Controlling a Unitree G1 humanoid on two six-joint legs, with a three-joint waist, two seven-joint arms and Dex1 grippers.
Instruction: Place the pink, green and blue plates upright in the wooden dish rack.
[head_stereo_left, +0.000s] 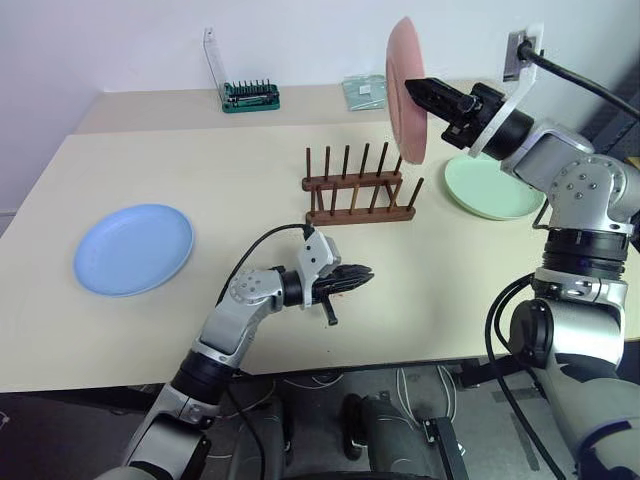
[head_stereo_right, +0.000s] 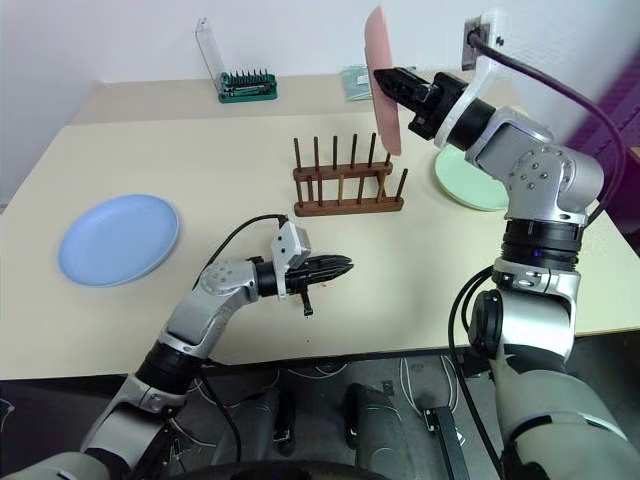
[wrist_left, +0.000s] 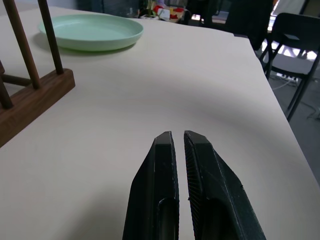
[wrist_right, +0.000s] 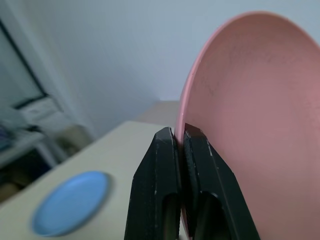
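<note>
Left eye view: right tool (head_stereo_left: 412, 88) pinches the pink plate (head_stereo_left: 404, 85) by its rim, upright above the wooden dish rack (head_stereo_left: 358, 190), seemingly ready for slotting between pegs; left tool (head_stereo_left: 366, 272), pressed together, hovers over the tabletop (head_stereo_left: 200, 150).

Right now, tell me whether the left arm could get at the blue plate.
Probably yes. The left gripper is shut on nothing and hangs over bare table, and the blue plate lies flat on its own side with nothing between them.
</note>
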